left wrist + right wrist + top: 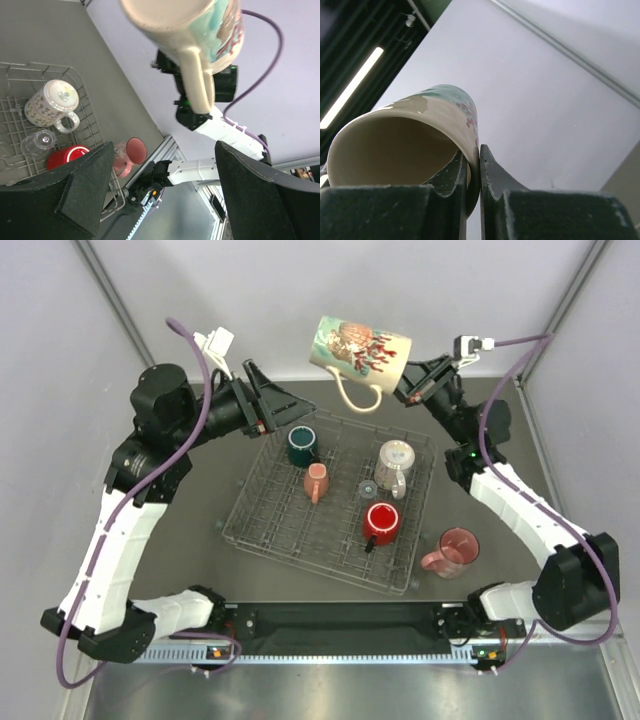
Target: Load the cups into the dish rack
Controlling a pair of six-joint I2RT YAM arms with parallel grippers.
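A large cream cup (pixel 360 348) with teal and red print hangs on its side in the air above the rack's far edge. My right gripper (pixel 405 383) is shut on its rim. In the right wrist view one finger sits inside the cup (pixel 405 145) and the other outside, the gripper (pixel 479 165) pinching the wall. My left gripper (pixel 285 388) stands open just left of the cup, empty. From the left wrist the cup (pixel 200 30) hangs ahead of the wide-open gripper (pixel 165 185). The dish rack (pixel 270 510) holds teal (pixel 302 445), salmon (pixel 317 481), clear (pixel 368 488), cream (pixel 395 466) and red (pixel 382 523) cups.
A translucent pink cup (pixel 455 550) stands on the table right of the rack's near corner, also in the left wrist view as the pink cup (pixel 131 154). Grey walls close in the table on three sides. The arms' base rail (pixel 330 625) runs along the near edge.
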